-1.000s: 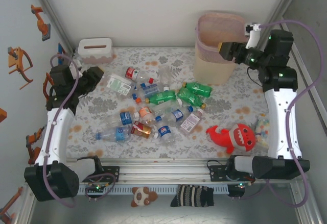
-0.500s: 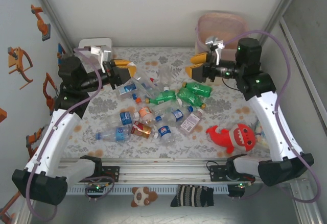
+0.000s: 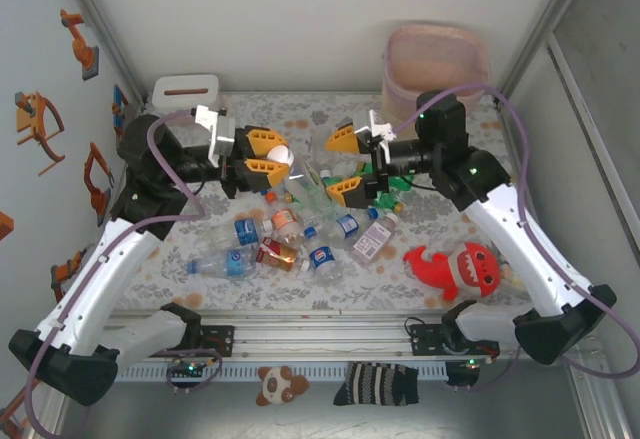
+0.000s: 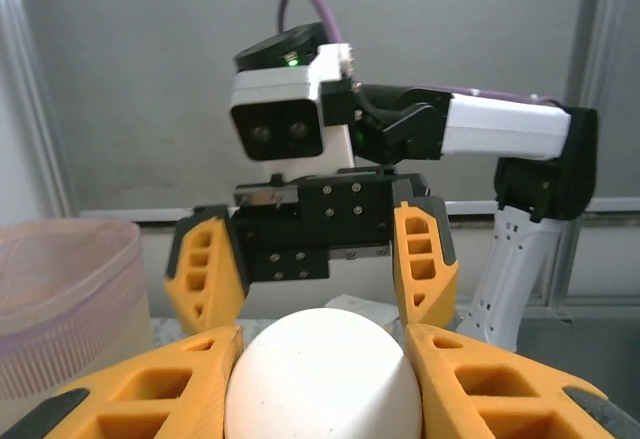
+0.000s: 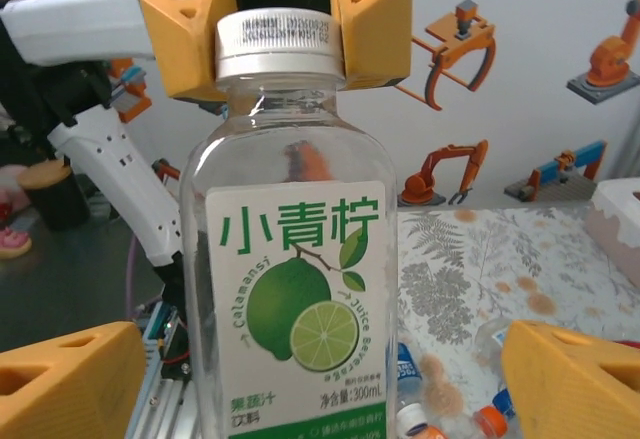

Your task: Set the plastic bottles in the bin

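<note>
Holds a clear lime-labelled bottle [image 5: 297, 289] by its white cap [image 4: 320, 379] in the closed-down left claw [image 3: 265, 154], left of the bin [image 3: 410, 74]; spreads the right claw [image 3: 342, 166] wide either side of it, gripping nothing; shows more plastic bottles [image 3: 345, 226] strewn on the tabletop [image 3: 455, 214], also left of the bin.

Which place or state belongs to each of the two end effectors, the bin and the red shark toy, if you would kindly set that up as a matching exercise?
Column A
1. left end effector
2. right end effector
3. bin
4. red shark toy

Column B
a. stands at the far right corner of the table
b. open, one finger on either side of the lime-label bottle
c. lies near the right front of the table
d. shut on the bottle's white cap

Pairs: 1-d, 2-b, 3-a, 4-c
</note>
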